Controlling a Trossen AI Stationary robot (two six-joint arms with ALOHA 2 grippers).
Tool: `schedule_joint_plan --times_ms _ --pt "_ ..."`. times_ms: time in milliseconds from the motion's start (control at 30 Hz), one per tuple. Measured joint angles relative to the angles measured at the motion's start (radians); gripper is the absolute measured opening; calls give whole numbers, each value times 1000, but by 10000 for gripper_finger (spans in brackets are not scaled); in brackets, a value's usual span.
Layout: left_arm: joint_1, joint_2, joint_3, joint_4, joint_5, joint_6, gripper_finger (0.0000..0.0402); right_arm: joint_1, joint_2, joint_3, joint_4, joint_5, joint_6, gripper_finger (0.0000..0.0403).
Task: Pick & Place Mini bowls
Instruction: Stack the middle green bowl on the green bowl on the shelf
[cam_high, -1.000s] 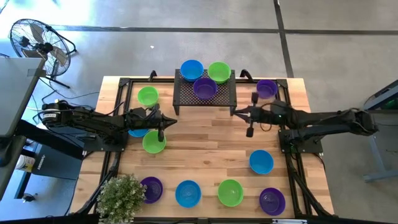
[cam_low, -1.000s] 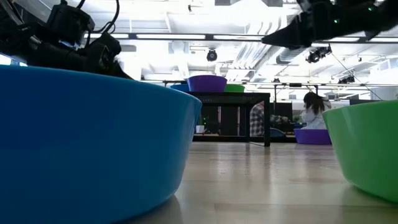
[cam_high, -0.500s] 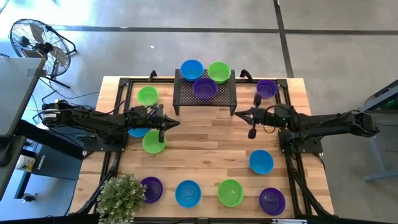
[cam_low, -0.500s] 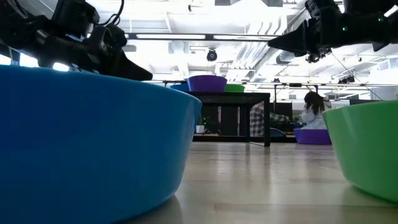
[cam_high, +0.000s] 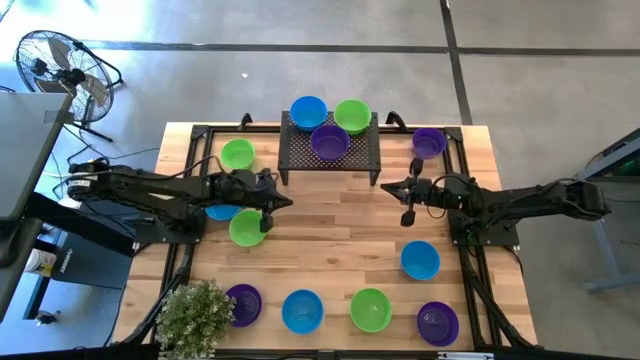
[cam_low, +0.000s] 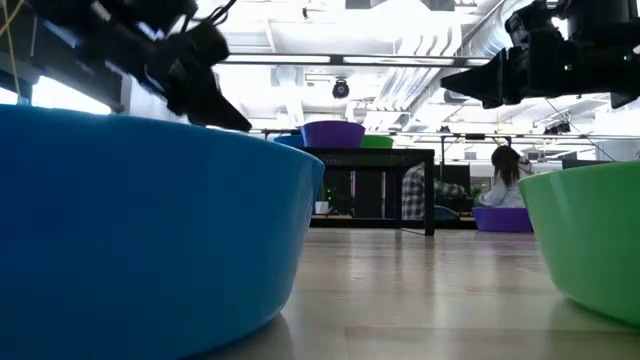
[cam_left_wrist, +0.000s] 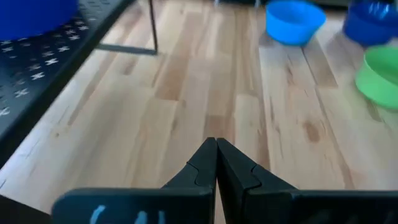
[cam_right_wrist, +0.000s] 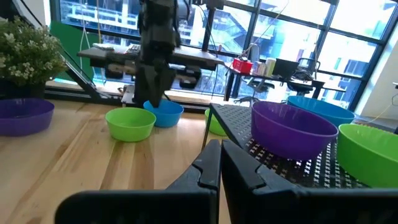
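Observation:
Three mini bowls rest on the black rack (cam_high: 330, 152) at the far edge: blue (cam_high: 308, 112), green (cam_high: 352, 115) and purple (cam_high: 329, 141). More mini bowls stand on the wooden table, among them a green one (cam_high: 247, 228) and a blue one (cam_high: 222, 211) under my left arm, and a purple one (cam_high: 428, 142) beside my right arm. My left gripper (cam_high: 288, 203) (cam_left_wrist: 216, 143) is shut and empty, above bare wood left of the table's middle. My right gripper (cam_high: 384, 187) (cam_right_wrist: 220, 144) is shut and empty, pointing level toward the left gripper, just near of the rack's right end.
Along the near edge stand a plant (cam_high: 195, 315) and purple (cam_high: 241, 303), blue (cam_high: 302, 310), green (cam_high: 370, 309) and purple (cam_high: 437, 322) bowls. A blue bowl (cam_high: 420, 260) sits at the right, a green one (cam_high: 238, 154) at the far left. Bare wood lies between the grippers.
My left gripper has risen and swung toward the table's middle, tipping up from a steep downward slant to a shallow one. My right gripper has sunk a little and drawn back slightly toward the right edge. No bowl has moved.

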Motion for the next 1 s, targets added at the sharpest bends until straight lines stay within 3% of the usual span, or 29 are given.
schedule_joint_plan --times_ms 100,300,433,633,800,1000 --pt "-44 0 84 -156 -31 -23 1 0 0 -4 3 0 0 3" --pt "-100 8 236 -529 -62 -210 2 0 0 -4 -4 0 -3 3" --pt "-151 29 280 -684 -80 -343 30 0 0 -4 -5 0 -10 1" --pt "-257 103 285 -812 -73 -528 125 0 0 -4 -19 0 -11 1" --pt "-364 166 285 -875 -50 -592 197 0 0 -4 -31 6 -13 2" --pt "-440 265 285 -931 -113 -668 214 0 0 -4 -34 7 -19 1"
